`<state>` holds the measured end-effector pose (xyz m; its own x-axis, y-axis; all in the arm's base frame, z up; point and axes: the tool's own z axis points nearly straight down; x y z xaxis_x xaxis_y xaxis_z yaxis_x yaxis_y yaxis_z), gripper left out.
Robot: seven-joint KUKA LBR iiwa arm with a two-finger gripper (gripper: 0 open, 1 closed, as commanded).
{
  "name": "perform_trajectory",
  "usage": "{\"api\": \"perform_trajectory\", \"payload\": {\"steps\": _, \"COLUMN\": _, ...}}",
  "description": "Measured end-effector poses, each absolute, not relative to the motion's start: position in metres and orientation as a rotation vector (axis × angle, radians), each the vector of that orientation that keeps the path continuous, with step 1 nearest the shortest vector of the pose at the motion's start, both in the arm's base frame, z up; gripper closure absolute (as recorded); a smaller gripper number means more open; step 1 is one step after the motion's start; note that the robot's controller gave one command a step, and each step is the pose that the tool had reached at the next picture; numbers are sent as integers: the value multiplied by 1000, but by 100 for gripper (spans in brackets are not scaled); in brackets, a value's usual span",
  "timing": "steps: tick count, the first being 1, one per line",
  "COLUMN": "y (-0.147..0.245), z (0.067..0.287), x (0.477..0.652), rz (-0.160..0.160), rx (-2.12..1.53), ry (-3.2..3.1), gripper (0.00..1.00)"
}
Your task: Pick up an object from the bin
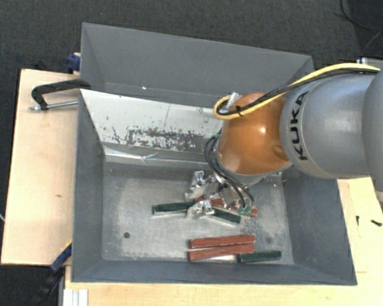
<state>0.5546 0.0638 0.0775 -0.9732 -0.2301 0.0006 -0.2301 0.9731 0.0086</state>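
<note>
My gripper (203, 191) is low in the middle of the bin, just under the orange wrist cover. It hangs over the right end of a green bar, which stretches to the left across the floor. A second green bar (227, 217) and a small red-tipped piece (229, 205) lie right beside the gripper on its right. I cannot tell whether the gripper touches any of them.
Nearer the front wall lies a pair of red-brown bars (221, 246) side by side, with a dark green bar (259, 256) at their right end. The left half of the bin floor is bare metal. The arm and its cover hide the bin's right rear.
</note>
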Motion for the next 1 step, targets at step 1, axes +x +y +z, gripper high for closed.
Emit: {"api": "perform_trajectory", "payload": {"steps": 1, "y": 64, "z": 78, "x": 555, "rz": -13, "rx": 363, "ry": -3119, "gripper": 100}}
